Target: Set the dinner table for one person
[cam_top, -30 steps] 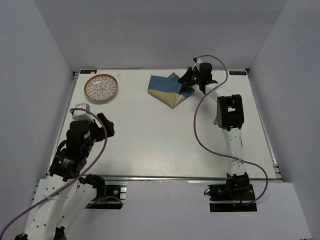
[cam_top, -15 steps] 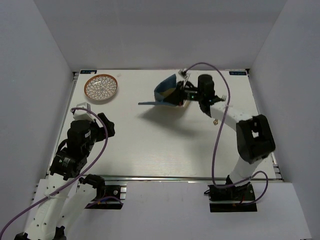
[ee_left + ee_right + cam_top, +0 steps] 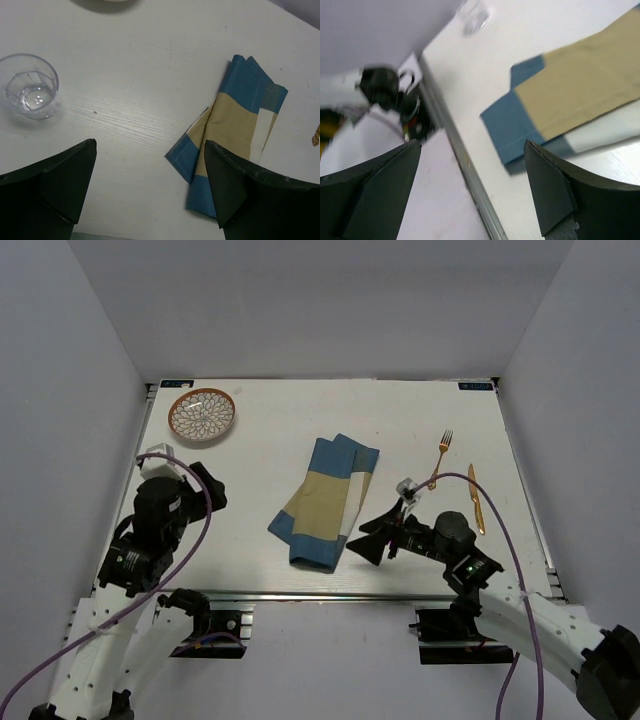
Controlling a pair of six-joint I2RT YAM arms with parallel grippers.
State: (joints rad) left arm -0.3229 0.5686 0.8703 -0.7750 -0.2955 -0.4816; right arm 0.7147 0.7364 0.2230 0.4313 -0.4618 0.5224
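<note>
Dinner table [image 3: 270, 465] fills the whole workspace in front of you, white with a faint grain, and everything else lies on it. Your right gripper [image 3: 472, 145] has its jaws spread wide with nothing between them. From above you see it low over the near edge of the table, just beside the near right corner of the placemat [image 3: 322, 502] and pointing toward it; no contact shows. The placemat is folded, blue and tan with a white strip, and lies tilted in the middle of the table, closer to the near edge than the far one. To its right you have a gold fork [image 3: 441, 455], with a gold knife [image 3: 475, 498] just beyond it and nearer to you, both well apart from the cloth. A patterned plate [image 3: 202, 415] sits in the far left corner. Your left gripper [image 3: 150, 150] is also spread wide and grasps nothing; it hangs above the left side of the table. Its camera shows a clear glass [image 3: 31, 92] standing upright, well to the left of the placemat.
</note>
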